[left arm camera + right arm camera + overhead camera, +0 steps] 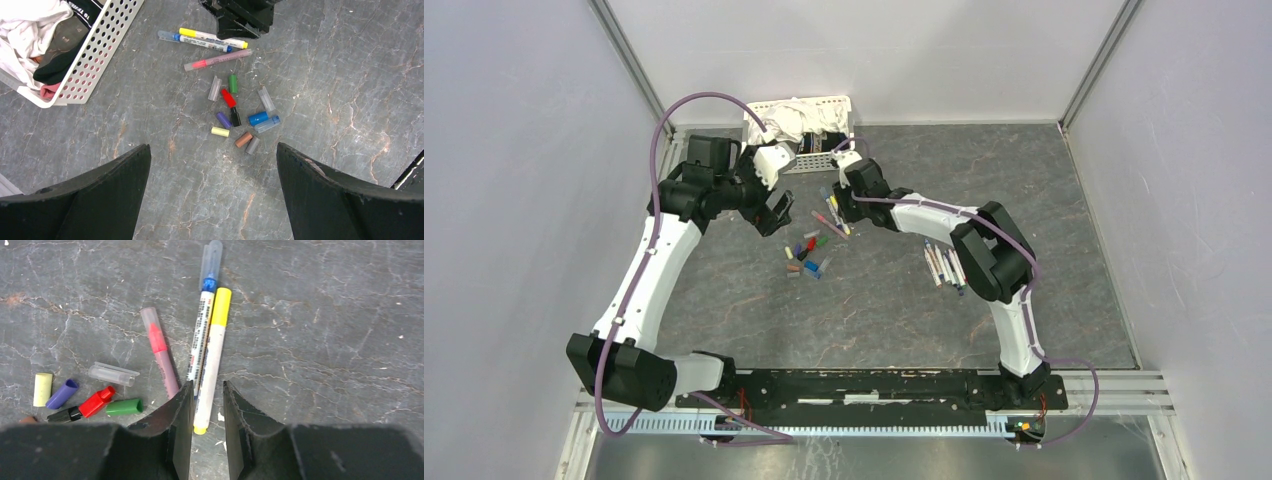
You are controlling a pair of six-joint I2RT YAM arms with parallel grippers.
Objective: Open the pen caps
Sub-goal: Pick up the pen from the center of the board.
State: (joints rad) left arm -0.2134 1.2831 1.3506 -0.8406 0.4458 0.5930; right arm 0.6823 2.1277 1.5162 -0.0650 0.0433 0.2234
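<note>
Three capped pens lie side by side: a yellow pen (212, 355), a blue pen (202, 330) and a pink pen (161, 352). My right gripper (207, 387) is low over them, its jaws narrowly apart on either side of the yellow pen's tail end, with a gap showing beside the pen. Loose pen caps (235, 117) lie in a small pile, among them green (233, 83), red (228, 98), purple (223, 120) and pale yellow (220, 131). My left gripper (214, 155) hangs wide open and empty above the table just beyond the pile.
A white slotted basket (834, 103) of cloths stands at the back, close to both wrists. Several uncapped pens (944, 265) lie in a bunch beside the right arm's elbow. Grey walls close in the left, right and back sides.
</note>
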